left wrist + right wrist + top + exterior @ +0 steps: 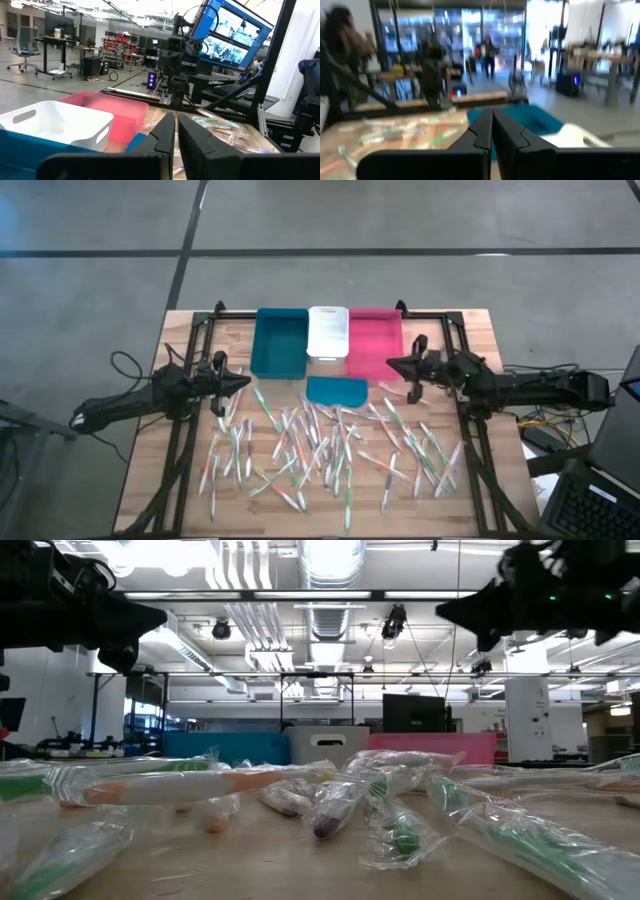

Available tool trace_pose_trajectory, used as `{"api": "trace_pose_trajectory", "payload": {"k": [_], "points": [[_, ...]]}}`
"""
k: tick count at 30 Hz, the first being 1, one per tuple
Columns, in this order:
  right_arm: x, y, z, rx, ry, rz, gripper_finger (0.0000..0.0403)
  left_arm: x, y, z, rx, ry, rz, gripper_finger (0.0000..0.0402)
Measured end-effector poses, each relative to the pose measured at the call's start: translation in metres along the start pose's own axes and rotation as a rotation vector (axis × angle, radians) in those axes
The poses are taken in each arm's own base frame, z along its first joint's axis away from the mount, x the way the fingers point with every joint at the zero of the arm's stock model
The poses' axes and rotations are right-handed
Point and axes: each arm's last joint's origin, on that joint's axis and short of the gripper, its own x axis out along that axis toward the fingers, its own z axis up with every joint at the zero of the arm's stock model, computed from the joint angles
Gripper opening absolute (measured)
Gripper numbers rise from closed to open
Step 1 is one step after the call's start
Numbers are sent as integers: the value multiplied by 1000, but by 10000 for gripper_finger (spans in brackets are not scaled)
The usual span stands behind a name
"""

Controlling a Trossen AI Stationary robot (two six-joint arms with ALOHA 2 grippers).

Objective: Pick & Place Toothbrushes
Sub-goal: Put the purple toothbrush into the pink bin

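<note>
Many wrapped toothbrushes lie scattered flat across the near half of the wooden table, and they fill the foreground of the low view. My left gripper hovers above the table's left side, pointing level toward the right, shut and empty. My right gripper hovers in front of the pink bin, pointing level toward the left, shut with nothing in it. Both grippers stay well above the toothbrushes.
A teal bin, a white bin and the pink bin stand side by side at the far edge. A flat teal lid-like piece lies just in front of them. Black frame rails run along both table sides.
</note>
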Motion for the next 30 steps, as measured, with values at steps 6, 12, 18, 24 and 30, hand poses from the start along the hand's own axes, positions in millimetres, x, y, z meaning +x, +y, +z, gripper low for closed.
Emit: {"api": "trace_pose_trajectory", "payload": {"k": [6, 12, 18, 24, 30], "points": [[33, -2, 10, -39, 264, -17, 8, 0, 0, 0, 0, 1, 0, 26], [63, -3, 31, -179, 441, -15, 8, 0, 0, 0, 0, 1, 0, 26], [88, -3, 59, -183, 530, -8, 8, 0, 0, 0, 0, 1, 0, 26], [98, -2, 85, -140, 740, -6, 8, 0, 0, 0, 0, 1, 0, 26], [98, 2, 104, -33, 937, -37, 8, 0, 0, 0, 0, 1, 0, 26]]}}
